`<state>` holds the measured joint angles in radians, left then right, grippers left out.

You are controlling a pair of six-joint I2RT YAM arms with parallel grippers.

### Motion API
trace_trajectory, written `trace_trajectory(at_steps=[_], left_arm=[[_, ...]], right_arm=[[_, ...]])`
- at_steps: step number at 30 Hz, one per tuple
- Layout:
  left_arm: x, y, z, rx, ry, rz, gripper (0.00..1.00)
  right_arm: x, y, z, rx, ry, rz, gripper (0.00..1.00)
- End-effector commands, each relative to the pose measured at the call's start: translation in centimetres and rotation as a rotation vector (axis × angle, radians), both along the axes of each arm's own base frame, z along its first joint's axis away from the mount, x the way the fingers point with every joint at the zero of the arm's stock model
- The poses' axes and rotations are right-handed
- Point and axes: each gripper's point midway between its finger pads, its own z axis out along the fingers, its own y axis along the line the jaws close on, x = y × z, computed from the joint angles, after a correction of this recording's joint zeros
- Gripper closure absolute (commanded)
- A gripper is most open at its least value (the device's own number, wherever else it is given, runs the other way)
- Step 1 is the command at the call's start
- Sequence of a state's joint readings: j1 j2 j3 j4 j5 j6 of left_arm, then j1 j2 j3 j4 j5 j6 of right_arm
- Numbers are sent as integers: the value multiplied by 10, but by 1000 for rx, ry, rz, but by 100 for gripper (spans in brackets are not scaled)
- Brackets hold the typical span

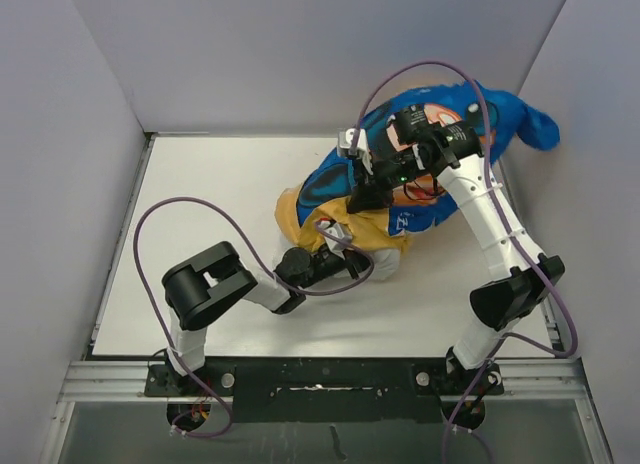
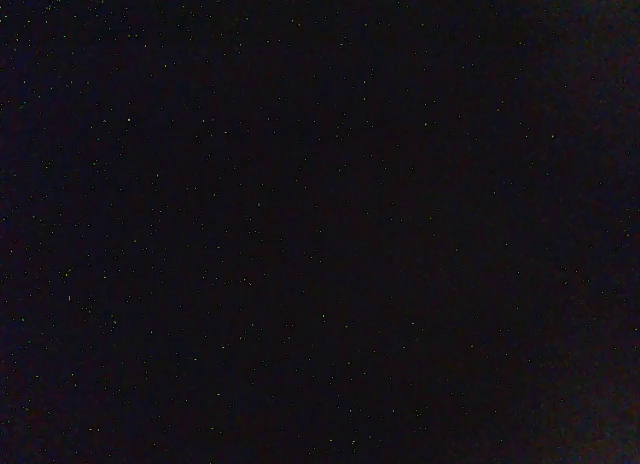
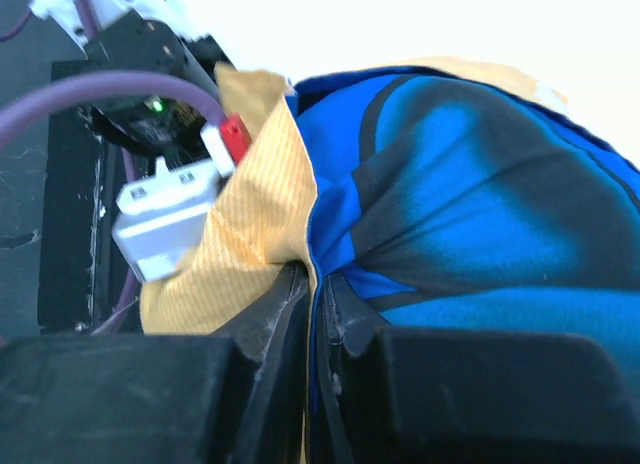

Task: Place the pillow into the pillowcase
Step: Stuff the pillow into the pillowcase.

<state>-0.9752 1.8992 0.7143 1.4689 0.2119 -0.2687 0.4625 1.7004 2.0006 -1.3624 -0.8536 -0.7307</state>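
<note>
The pillowcase (image 1: 430, 174) lies bunched at the back right of the table, blue side up, its mustard-yellow side (image 1: 335, 219) turned out at the near opening. The pillow is partly in view, sticking out below the yellow opening. My right gripper (image 1: 363, 196) reaches down over the case. In the right wrist view my right gripper (image 3: 318, 280) is shut on the pillowcase hem (image 3: 300, 219), where yellow meets blue. My left wrist (image 1: 318, 265) points into the yellow opening, with its fingers buried in fabric. The left wrist view is fully dark. The left gripper is shut; what it holds is hidden.
Grey walls (image 1: 70, 134) close in the white table (image 1: 220, 204) on three sides. Purple cables (image 1: 190, 209) loop over both arms. The case's far corner (image 1: 535, 129) rests against the right wall. A metal rail (image 1: 320, 379) runs along the near edge.
</note>
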Motion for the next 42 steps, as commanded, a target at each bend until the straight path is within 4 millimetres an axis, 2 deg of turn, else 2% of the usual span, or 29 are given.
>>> trace_trajectory(at_steps=[1,2,3,4,5,6,7,8,10,14,18,21,23,25,29,32,33,34,35,36,37,38,42], left_arm=[[32,-22,52,-150,-70,72,100],[41,-22,51,-156,-66,108,100],[50,-19,50,-162,-59,145,100],[56,-17,50,-167,-49,170,100],[59,-14,48,-167,-38,188,100],[61,-9,47,-165,-33,205,100],[60,-5,44,-157,-27,215,100],[58,-1,41,-150,-17,219,100],[54,5,32,-132,3,221,100],[49,11,27,-123,25,210,100],[42,9,36,-138,18,170,100],[36,8,44,-150,10,144,100],[33,7,47,-153,5,127,100],[31,6,47,-155,10,109,100],[27,4,48,-159,18,92,100],[26,4,51,-165,18,94,100],[27,4,51,-166,19,98,100],[28,5,51,-168,19,106,100],[30,6,53,-172,19,117,100],[33,7,53,-176,20,133,100],[36,9,55,-183,22,156,100],[42,12,57,-192,26,186,100],[72,26,66,-198,61,362,100]], right_arm=[[-123,38,99,466,293,394,100],[-112,35,90,437,278,347,100],[-92,29,78,384,254,253,100],[-63,22,61,309,190,119,100],[-24,6,41,202,68,-64,95],[10,-15,21,96,-51,-223,80],[35,-37,6,5,-175,-321,65],[50,-59,-10,-70,-235,-385,46],[37,-70,-8,-23,-206,-313,24],[12,-85,31,174,-221,-259,2],[13,-127,44,287,-220,-392,2],[8,-148,31,383,-109,-447,2],[8,-148,9,389,-35,-457,2],[20,-146,-14,379,-1,-483,2],[45,-138,-27,342,-48,-493,2],[50,-123,-34,323,-18,-449,1],[45,-114,-35,317,-9,-412,5],[36,-105,-36,315,0,-369,17],[23,-93,-32,325,9,-304,39],[11,-86,-29,327,16,-264,73],[-1,-80,-23,337,19,-223,92],[-20,-74,-17,351,31,-171,100],[-81,-47,38,449,-52,47,100]])
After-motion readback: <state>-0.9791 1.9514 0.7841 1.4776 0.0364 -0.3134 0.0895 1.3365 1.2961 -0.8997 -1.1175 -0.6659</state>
